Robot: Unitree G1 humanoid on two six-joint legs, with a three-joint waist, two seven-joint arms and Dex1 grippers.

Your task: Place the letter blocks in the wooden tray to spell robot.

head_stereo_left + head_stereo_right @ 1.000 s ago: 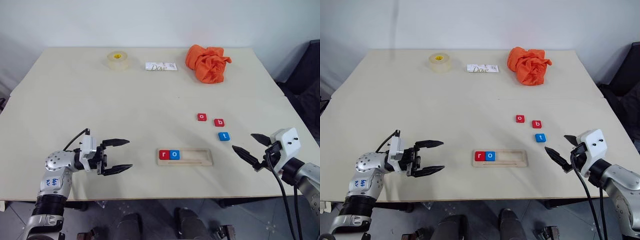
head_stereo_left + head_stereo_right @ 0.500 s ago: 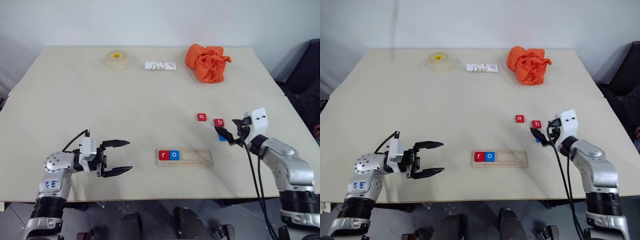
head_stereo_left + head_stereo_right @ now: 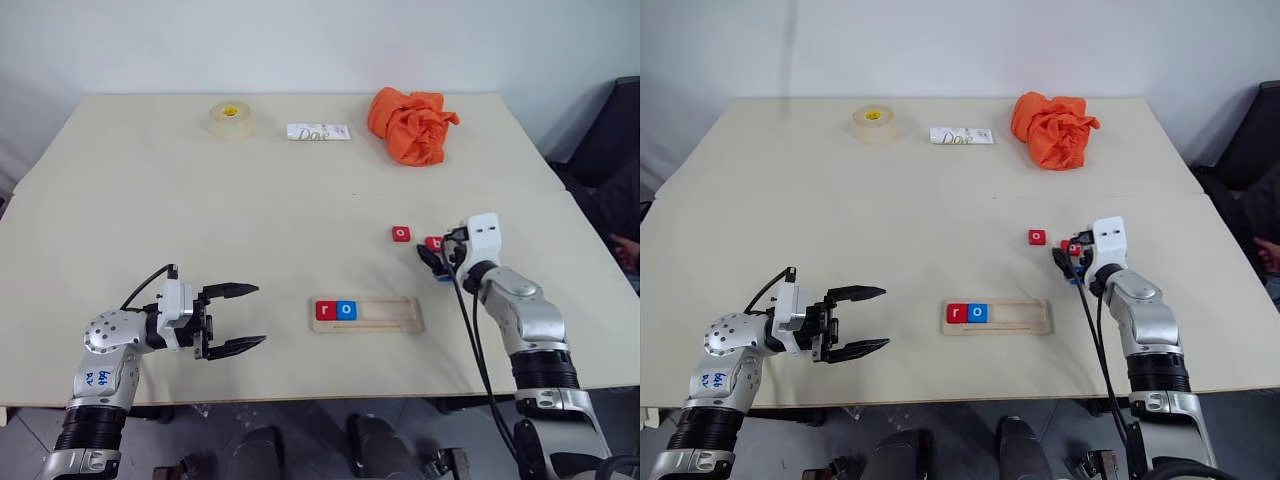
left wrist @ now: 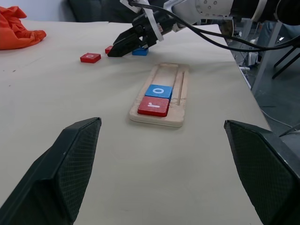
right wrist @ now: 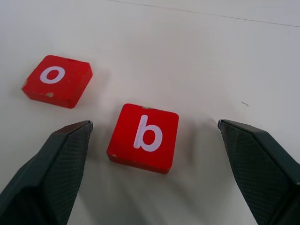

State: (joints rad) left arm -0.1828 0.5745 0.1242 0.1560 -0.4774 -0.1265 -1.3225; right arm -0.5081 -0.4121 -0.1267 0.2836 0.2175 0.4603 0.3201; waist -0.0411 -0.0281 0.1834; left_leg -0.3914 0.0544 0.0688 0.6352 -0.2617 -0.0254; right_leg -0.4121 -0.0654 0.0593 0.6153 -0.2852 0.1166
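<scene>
Now, starting at your left: the left pincer [image 3: 236, 318] hovers level over the near part of the tabletop [image 3: 200, 210], fingers spread wide, nothing between them, pointing toward the wooden tray [image 3: 366, 314]. Far back on that side you have a tape roll [image 3: 231, 119], then a white packet [image 3: 319, 132] just right of it.

Centre, near edge: the tray lies flat and lengthwise. Its two leftmost places are filled, red r block [image 3: 325, 311] then blue o block [image 3: 346, 310], touching each other. The rest of the groove is bare wood.

Right of centre, further back: red o block [image 3: 401, 234] lies on the tabletop, well apart from the tray. Just right of it, the red b block [image 5: 143, 137] sits flat between the spread fingers of the right pincer [image 3: 437, 260], not touched by either. Pincer wide open, gripping nothing. A blue block [image 4: 139, 51] lies just beside it, mostly hidden; letter unreadable.

Far back right: crumpled orange cloth [image 3: 411, 124].
</scene>
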